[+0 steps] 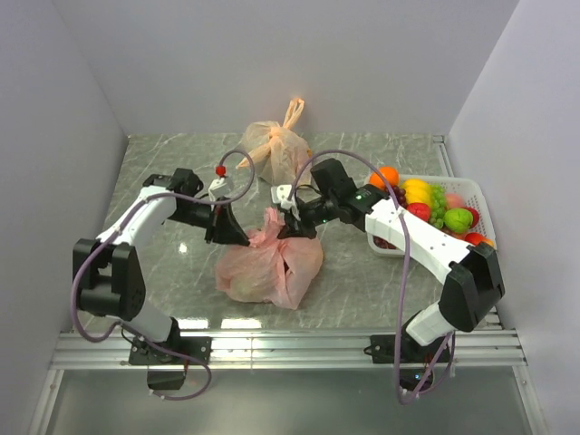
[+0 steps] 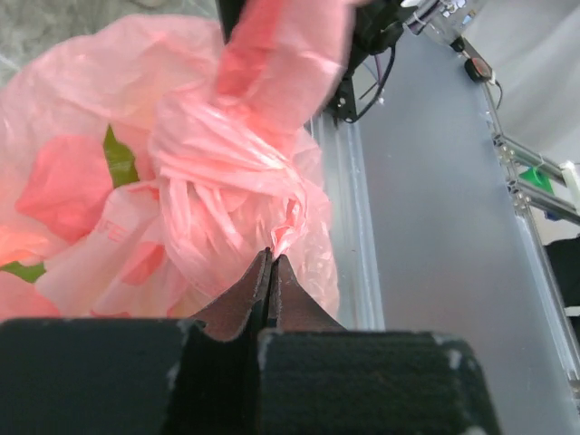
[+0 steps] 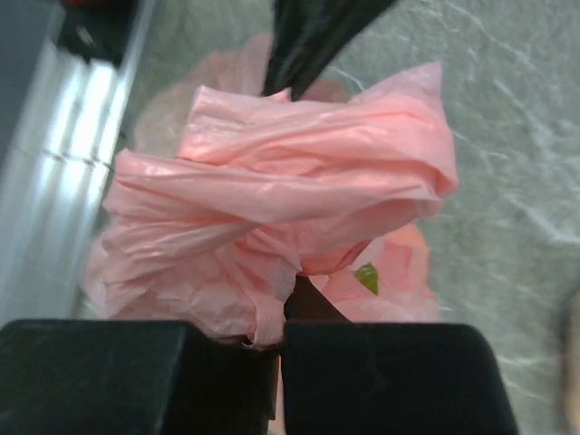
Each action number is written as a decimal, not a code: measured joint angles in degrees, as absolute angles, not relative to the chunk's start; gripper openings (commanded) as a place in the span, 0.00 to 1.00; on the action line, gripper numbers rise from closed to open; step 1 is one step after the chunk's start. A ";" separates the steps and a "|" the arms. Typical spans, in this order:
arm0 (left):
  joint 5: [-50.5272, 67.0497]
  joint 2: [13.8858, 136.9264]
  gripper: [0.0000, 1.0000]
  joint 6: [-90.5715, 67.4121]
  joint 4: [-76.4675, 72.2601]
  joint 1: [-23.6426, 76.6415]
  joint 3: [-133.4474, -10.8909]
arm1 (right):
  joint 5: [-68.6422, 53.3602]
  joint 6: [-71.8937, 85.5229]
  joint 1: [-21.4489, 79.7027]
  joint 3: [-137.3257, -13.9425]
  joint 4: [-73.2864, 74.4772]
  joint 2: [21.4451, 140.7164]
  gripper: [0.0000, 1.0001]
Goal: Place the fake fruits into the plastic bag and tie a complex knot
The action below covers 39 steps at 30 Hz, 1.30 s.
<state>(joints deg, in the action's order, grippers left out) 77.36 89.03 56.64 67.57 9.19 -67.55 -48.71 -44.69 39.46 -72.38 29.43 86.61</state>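
Pink-red crinkly translucent plastic bag (image 1: 267, 267) is sitting near the middle of the grey marble-look table (image 1: 163, 172), right between the two arms, bulging and slumping a bit toward the near edge. Its top is bunching up into a twisted knot (image 2: 227, 163) of its own handles: wrinkly folds wrapped around each other, with one flat end sticking up and away in the left wrist view. Some fake fruits (image 2: 63, 181) are showing through the film as red blobs with a bit of green leaf (image 2: 116, 156) — can't really tell which fruits they are.

Left gripper (image 1: 237, 234) is leaning in from the left and touching the bag's upper left side. Up close, its jaws are clenching tight together with a thin strand of the pink film caught right at the tips. Right gripper (image 1: 292, 227) is reaching in from the right at the top of the bag, and its own wrist view is showing it clamping a fold of the bunched plastic.

Off to the right, a white plastic mesh basket (image 1: 480, 195) is holding more fake fruits — an orange, something yellow, green grapes, a green apple, a few red ones. On the far side, a pale orange-beige bag (image 1: 276, 149) with its tied handles standing upright is sitting just beyond the pink one.
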 measured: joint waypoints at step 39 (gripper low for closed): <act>6.83 67.77 0.00 8.49 10.15 46.61 -41.43 | -49.91 23.79 36.95 -63.24 2.00 90.89 0.00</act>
